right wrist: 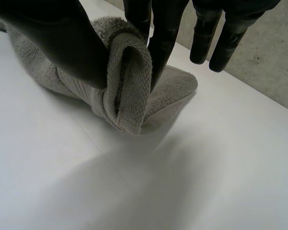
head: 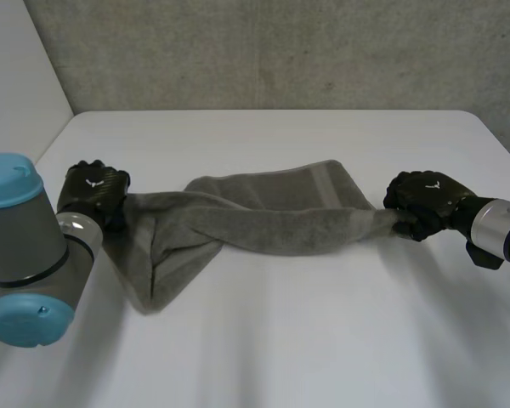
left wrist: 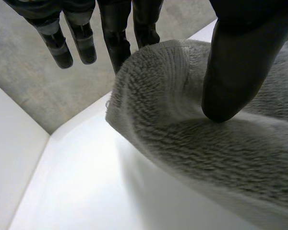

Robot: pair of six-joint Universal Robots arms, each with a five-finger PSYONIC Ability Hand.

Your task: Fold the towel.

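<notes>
Head view: my left hand [head: 93,191] and right hand [head: 425,202] each pinch a towel [head: 272,217] end, so it's stretched for folding.

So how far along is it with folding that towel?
Early days. Done: each hand has a grip, the left hand pinching one end of the towel and the right hand pinching the other, bunched end. In hand: the towel is stretched between them, twisted and rumpled, partly resting on the table. Still to do: no tidy fold shows yet, so the actual folding is probably still to come.
</notes>
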